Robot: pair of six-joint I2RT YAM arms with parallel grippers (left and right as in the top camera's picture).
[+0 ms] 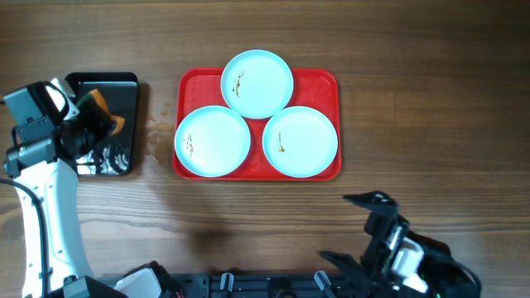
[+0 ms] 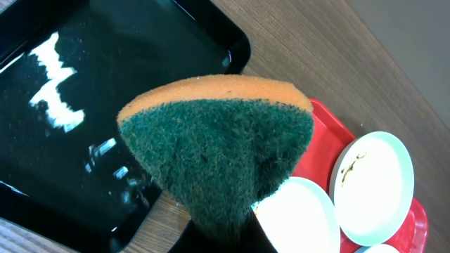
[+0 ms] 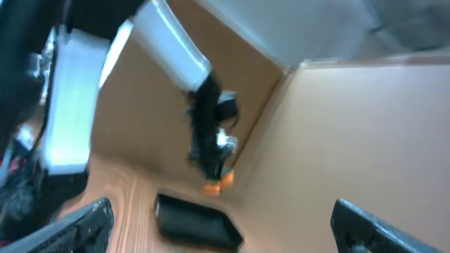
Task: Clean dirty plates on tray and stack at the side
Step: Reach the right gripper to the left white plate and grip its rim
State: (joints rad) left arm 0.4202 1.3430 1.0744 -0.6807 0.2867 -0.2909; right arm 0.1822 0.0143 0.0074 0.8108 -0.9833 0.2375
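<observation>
Sponge (image 2: 218, 140) sat clamped in my left pincer (image 1: 102, 121); beyond it three streaked plates (image 1: 257, 84) lay uncleaned on the tray (image 1: 331, 79); right pincer (image 3: 228, 228) gaped.

A brown wood-grain tabletop (image 1: 431, 91) with darker streaks fills the overhead view under soft, even light, while the blurred right wrist view shows plain tan walls (image 3: 373, 140) meeting in a corner beneath a pale grey-white surface (image 3: 316, 28).

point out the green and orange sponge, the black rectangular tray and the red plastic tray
green and orange sponge (image 2: 218, 147): left wrist view, green face
black rectangular tray (image 1: 127, 86): overhead view, bare top-right corner
red plastic tray (image 1: 321, 85): overhead view, bare top-right corner
</observation>
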